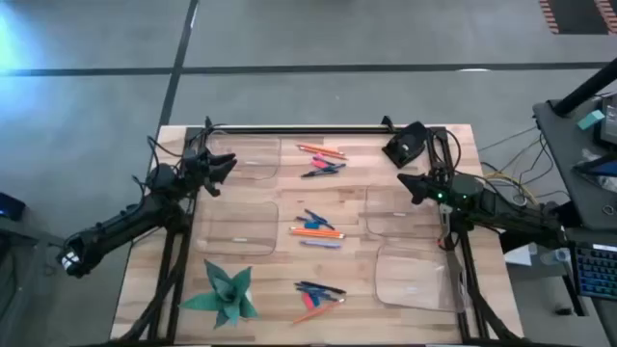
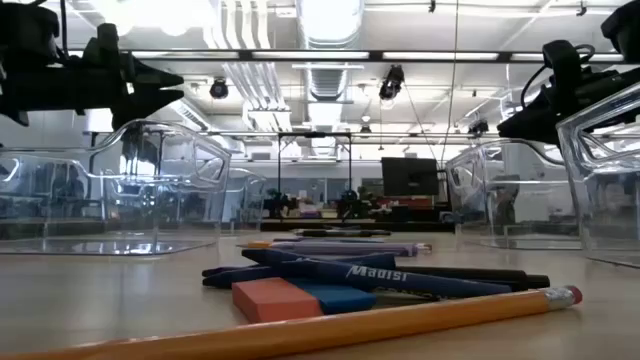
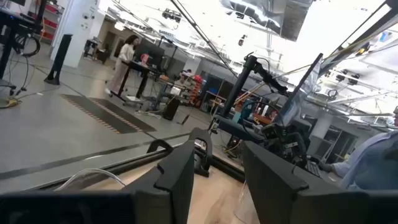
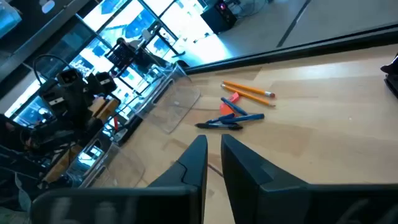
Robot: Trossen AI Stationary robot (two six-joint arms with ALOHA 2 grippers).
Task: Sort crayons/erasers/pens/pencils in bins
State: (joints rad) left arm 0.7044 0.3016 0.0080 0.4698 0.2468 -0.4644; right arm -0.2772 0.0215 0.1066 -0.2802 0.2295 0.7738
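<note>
Pencils, long thin orange sticks (image 1: 321, 150), lie unsorted between 4 clear plastic bins (image 1: 237, 227); right gripper (image 4: 213, 144), fingers slightly apart, should descend squarely; left gripper (image 3: 217, 168) waits open

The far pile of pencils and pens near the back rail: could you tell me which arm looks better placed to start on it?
Probably the right. Its pincer points toward that pile, and its wrist view shows the pile directly ahead. The left pincer sits over a bin, its camera facing the room.
</note>
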